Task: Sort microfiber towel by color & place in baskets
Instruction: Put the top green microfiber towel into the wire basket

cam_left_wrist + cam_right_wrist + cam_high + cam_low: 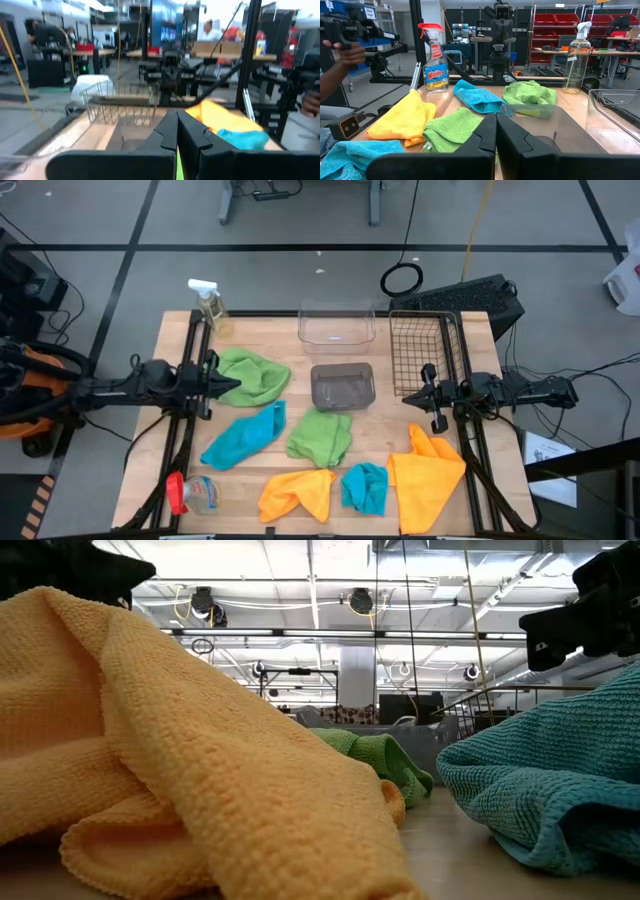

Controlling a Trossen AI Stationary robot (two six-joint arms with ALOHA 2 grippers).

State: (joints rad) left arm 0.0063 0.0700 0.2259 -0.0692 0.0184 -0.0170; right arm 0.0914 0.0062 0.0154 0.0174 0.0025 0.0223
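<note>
Six towels lie spread on the table: a lime green one (pixel 255 375) and another (pixel 322 435), a turquoise one (pixel 243 437) and another (pixel 365 487), a small orange one (pixel 297 493) and a larger one (pixel 425 475). At the far side stand the clear tub (pixel 337 325), the smoky grey tub (pixel 343 386) and the wire-mesh basket (pixel 425 350). My left gripper (pixel 235 387) is shut, its tips over the left part of the far green towel. My right gripper (pixel 408 400) is shut, between the mesh basket and the large orange towel.
A clear spray bottle with a white trigger (pixel 208 305) stands at the far left corner. A Windex bottle with a red trigger (pixel 190 493) is at the near left corner. Bare wood shows between the grey tub and the mesh basket. A person's hand (pixel 342 52) shows beyond the table's near side.
</note>
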